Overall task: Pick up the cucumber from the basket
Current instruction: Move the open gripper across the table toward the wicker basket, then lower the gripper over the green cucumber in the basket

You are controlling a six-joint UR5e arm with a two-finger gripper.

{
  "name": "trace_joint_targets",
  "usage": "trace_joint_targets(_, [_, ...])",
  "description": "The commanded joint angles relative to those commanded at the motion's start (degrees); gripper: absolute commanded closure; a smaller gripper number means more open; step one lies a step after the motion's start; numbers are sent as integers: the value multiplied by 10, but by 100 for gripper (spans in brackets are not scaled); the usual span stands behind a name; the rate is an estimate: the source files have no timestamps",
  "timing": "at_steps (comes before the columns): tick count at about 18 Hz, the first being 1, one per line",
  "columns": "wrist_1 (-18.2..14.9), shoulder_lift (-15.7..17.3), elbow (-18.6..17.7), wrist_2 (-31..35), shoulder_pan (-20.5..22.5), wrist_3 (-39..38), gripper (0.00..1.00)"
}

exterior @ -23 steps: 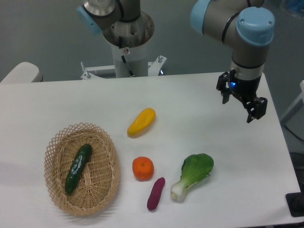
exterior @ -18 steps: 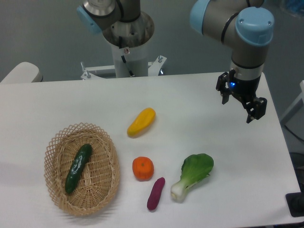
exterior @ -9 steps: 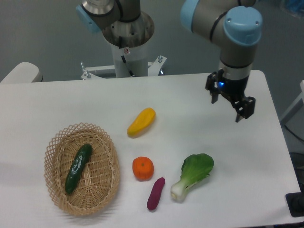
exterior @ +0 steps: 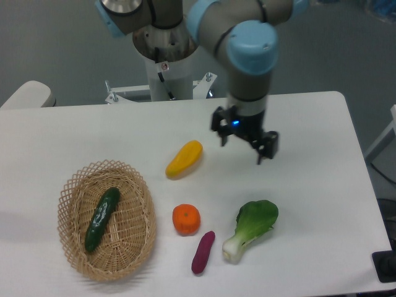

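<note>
- Reaching across the table, that's the step I'm on: my gripper [exterior: 244, 141] hangs in the air above the white table [exterior: 309, 204], near the middle, and the grasp itself hasn't begun.
- Fingers are spread apart, one by the left at the wrist's edge and one lower right, with nothing between them. Empty-handed for now.
- Target check: the cucumber [exterior: 102, 218] lies inside the wicker basket [exterior: 136, 247], dark green and glossy, slanting from lower left to upper right along the basket floor. Basket sits at the table's left side, well apart from me.
- Between me and it: a yellow pepper [exterior: 184, 158] just to my left, and an orange fruit [exterior: 185, 219] near the basket's right rim. A purple sweet potato [exterior: 203, 252] and a bok choy [exterior: 252, 228] lie below me, off my route.
- Next move, as I judge it: travel left and toward the camera until I'm over the cucumber's middle, turn the wrist so my fingers straddle it across its width, then descend inside the rim.
- Care point: the lattice rim stands up around the cucumber, so I'd come straight down rather than sweep in sideways.
</note>
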Motion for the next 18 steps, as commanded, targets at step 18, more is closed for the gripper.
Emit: trace_joint_targets(18, [109, -104, -9, -27, -207, -280, 0])
